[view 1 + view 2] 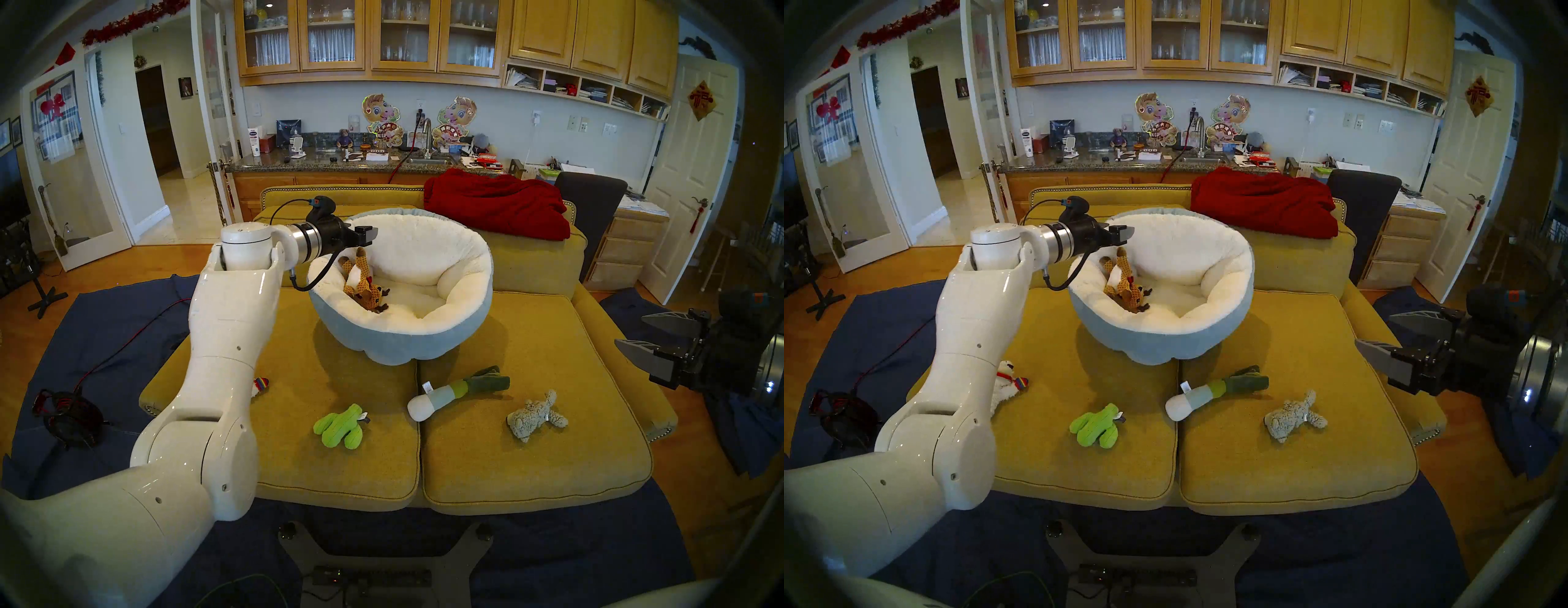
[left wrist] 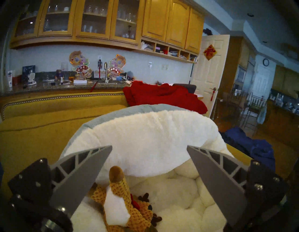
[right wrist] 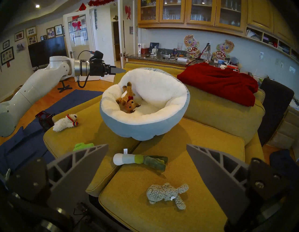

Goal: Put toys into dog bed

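The dog bed (image 1: 394,344) sits on the sofa seat, blue-grey outside with cream fleece inside. A brown-tan reindeer (image 1: 365,286) lies inside it against the left wall. My left gripper (image 1: 368,234) hovers open just above the bed's left rim, over the reindeer (image 2: 123,209), holding nothing. On the cushions in front lie a lime-green cactus (image 1: 339,426), a white-and-green leek (image 1: 454,392) and a grey fuzzy animal (image 1: 535,415). A white lamb with a rainbow hat (image 1: 1009,384) lies at the sofa's left edge, partly behind my left arm. My right gripper (image 1: 636,337) hangs open and empty off the sofa's right side.
A red blanket (image 1: 496,204) drapes over the sofa back behind the bed. A dark chair (image 1: 589,204) stands at the sofa's right. Blue cloth (image 1: 106,331) covers the floor, with a red-black cable bundle (image 1: 68,418) at the left.
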Motion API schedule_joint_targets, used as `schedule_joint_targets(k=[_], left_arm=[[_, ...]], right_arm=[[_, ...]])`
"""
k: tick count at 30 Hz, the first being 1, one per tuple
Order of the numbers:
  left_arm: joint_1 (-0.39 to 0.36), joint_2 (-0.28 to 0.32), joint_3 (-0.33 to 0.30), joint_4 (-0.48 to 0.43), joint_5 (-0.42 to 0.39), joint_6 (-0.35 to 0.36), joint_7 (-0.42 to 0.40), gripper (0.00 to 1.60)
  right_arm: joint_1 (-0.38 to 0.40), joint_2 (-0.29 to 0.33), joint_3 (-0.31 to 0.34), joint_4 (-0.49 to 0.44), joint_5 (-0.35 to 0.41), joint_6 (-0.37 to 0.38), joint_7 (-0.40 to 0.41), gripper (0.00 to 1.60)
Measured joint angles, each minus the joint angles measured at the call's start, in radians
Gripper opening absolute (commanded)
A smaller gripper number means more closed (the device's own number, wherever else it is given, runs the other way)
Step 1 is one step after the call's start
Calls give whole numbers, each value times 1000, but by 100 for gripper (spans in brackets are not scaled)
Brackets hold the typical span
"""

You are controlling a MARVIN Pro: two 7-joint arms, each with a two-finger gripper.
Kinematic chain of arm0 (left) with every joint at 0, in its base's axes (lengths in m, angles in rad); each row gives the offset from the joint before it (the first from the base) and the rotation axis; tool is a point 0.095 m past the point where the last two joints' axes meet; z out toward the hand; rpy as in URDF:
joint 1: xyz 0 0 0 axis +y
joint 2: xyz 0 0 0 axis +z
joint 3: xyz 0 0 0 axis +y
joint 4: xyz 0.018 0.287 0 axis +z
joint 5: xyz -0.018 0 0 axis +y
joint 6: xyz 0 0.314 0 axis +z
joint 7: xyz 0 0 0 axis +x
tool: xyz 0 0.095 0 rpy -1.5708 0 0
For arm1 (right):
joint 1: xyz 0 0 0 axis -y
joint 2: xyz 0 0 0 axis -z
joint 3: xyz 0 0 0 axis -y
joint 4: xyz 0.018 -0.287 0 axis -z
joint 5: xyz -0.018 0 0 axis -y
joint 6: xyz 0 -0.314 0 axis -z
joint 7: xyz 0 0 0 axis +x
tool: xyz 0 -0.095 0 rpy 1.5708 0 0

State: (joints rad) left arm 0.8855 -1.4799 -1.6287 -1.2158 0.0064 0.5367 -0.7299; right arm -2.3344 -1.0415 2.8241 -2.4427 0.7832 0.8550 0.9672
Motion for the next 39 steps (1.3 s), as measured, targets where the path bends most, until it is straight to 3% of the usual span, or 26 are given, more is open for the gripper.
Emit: schedule_joint_targets(k=[9,20,35,39], left_arm=[[85,54,-21,-99,-5,18,-86,160],[178,131,-95,-231,-7,49,-149,160],[393,214,-199,-413,-15,143,-265,160],[464,237,-253,-465,-16,165,-292,160]], right_arm=[[0,0,0,0,0,0,0,160],[0,0,-1,0,0,0,0,160],[0,0,-1,0,0,0,0,160],[0,0,-1,0,0,0,0,160]])
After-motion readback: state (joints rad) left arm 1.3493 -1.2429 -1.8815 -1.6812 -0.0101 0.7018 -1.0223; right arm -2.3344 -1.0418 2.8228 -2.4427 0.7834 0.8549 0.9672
